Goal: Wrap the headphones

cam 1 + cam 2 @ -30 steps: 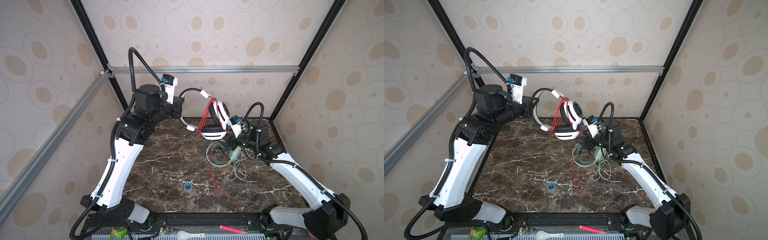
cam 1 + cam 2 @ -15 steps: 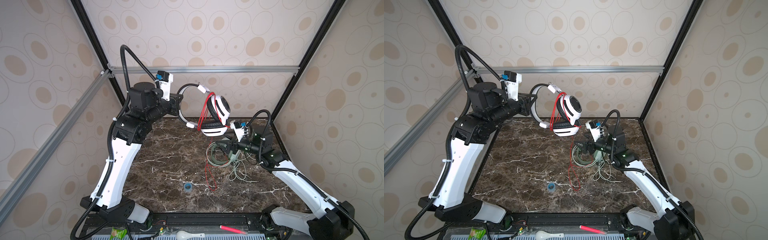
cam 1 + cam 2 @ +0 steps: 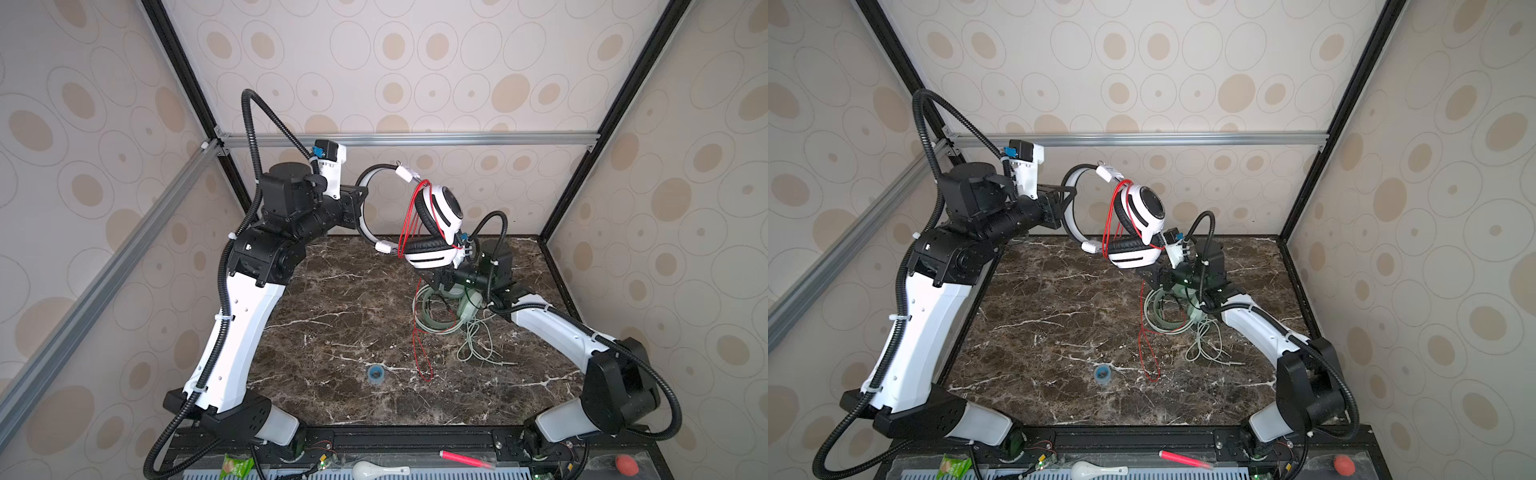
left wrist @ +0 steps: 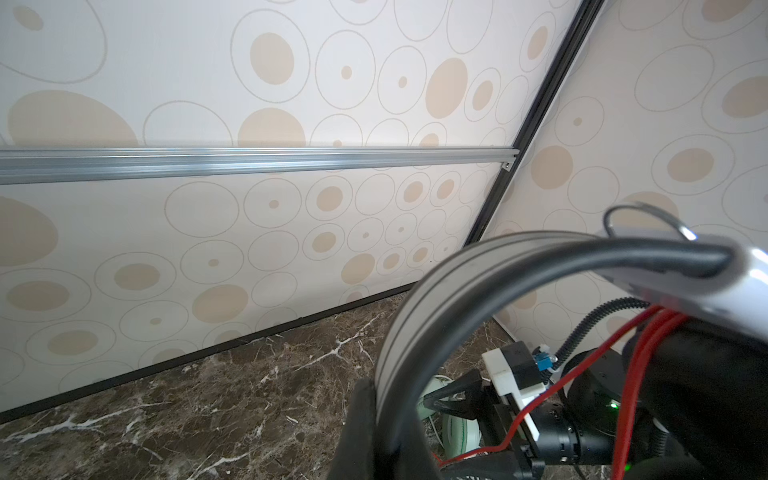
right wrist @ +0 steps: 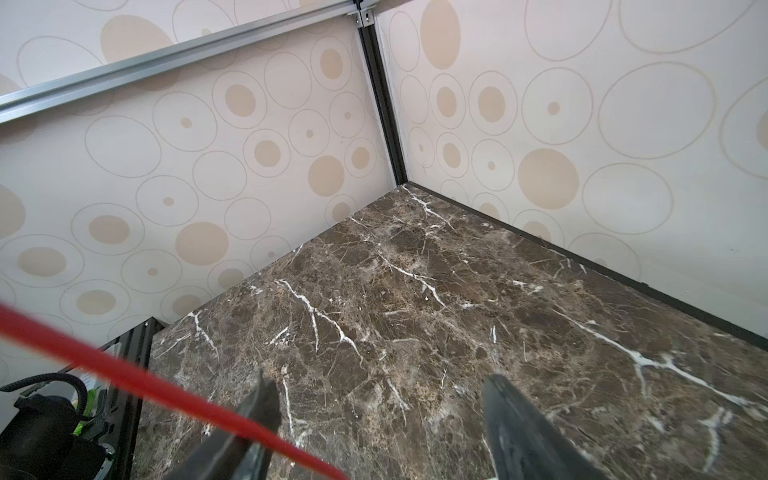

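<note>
The left gripper (image 3: 360, 198) is clamped on the band of the white-and-black headphones (image 3: 442, 216), lifted above the table (image 3: 332, 332). A few turns of red cord (image 3: 409, 216) appear to lie over the earcups, the rest hanging down to the marble; the right gripper (image 5: 382, 415) stands open and empty, the cord crossing one finger; the mint-green headphones (image 3: 440, 309) lie below, their cord loose and not yet wrapped.

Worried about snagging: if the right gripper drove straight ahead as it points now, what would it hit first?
Probably the marble tabletop: the right gripper, jaws open, aims down at it. The red cord crosses one jaw nearer the camera; depth there is unclear.
</note>
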